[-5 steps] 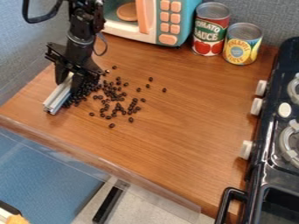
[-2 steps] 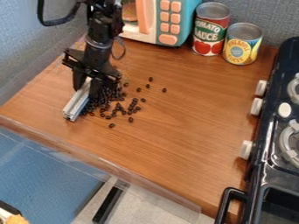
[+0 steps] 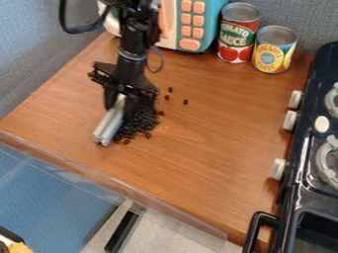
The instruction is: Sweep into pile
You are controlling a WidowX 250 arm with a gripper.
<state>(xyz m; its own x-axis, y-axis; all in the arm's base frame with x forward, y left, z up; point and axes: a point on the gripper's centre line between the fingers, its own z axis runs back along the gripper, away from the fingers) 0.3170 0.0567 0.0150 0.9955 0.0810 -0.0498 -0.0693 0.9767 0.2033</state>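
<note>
The black gripper (image 3: pixel 121 105) hangs low over the left half of the wooden counter, shut on a light metal bar (image 3: pixel 109 124) that slants toward the front left, its lower end at the counter surface. Dark beans (image 3: pixel 137 121) are bunched close along the bar's right side, partly hidden behind the gripper. A few loose beans (image 3: pixel 186 102) lie apart, to the right of the gripper and toward the back.
A toy microwave (image 3: pixel 191 24) stands at the back, with a tomato sauce can (image 3: pixel 238 33) and a pineapple can (image 3: pixel 273 50) to its right. The black toy stove (image 3: pixel 316 148) borders the counter (image 3: pixel 218 148) on the right.
The gripper has moved right and slightly toward the front with the bar. Beans that were spread out to its right are now gathered in a tighter bunch beside the bar.
</note>
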